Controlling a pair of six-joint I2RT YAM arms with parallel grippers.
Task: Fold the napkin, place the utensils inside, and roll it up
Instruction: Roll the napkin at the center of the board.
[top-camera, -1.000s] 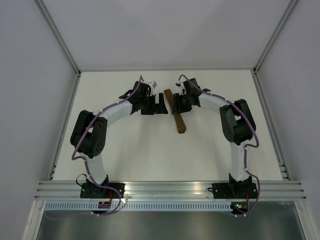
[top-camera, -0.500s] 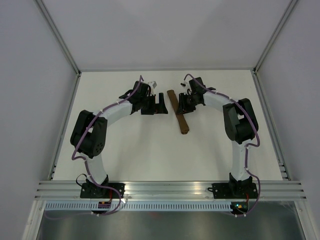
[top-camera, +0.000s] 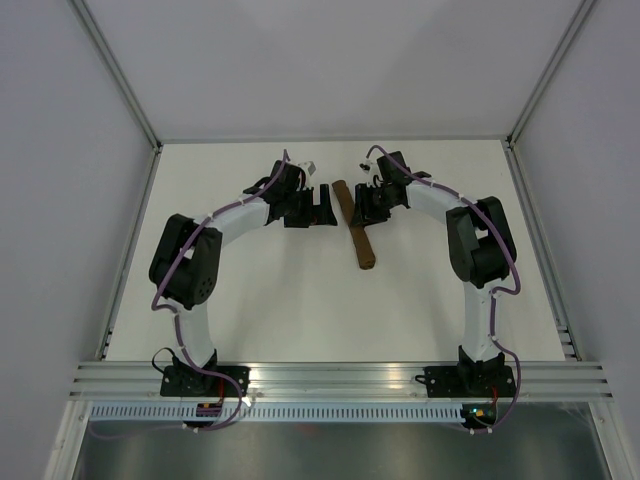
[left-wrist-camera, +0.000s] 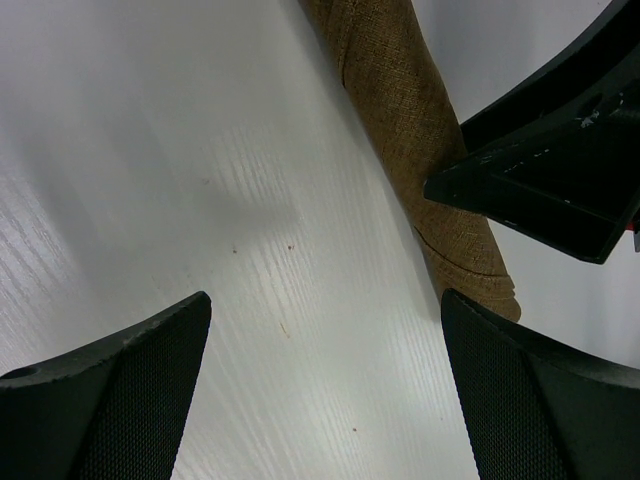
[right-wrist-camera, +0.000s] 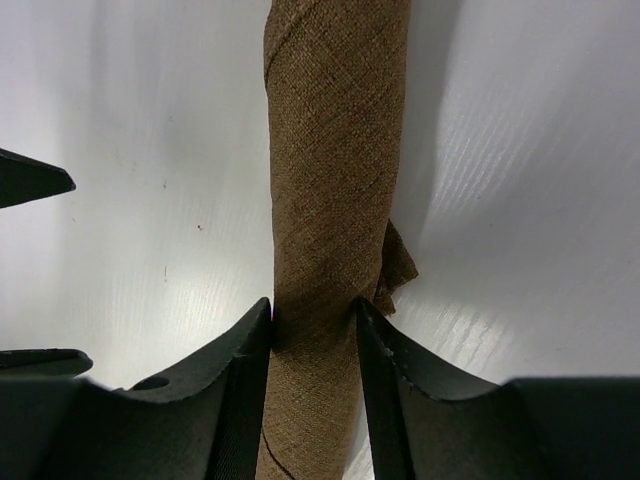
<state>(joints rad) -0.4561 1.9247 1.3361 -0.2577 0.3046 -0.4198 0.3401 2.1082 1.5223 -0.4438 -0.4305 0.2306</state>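
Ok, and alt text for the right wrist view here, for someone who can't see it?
A rolled brown napkin runs top to bottom across a white table, pinched low in the frame between the two black fingers of the right claw. A loose corner of cloth pokes out on the roll's right side, just above the fingers.

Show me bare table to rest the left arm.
Bare: the near table between both arms, below the napkin roll; the far left corner. Crowded: mid-far, where the left fingers stand open beside the roll and the right fingers straddle it.
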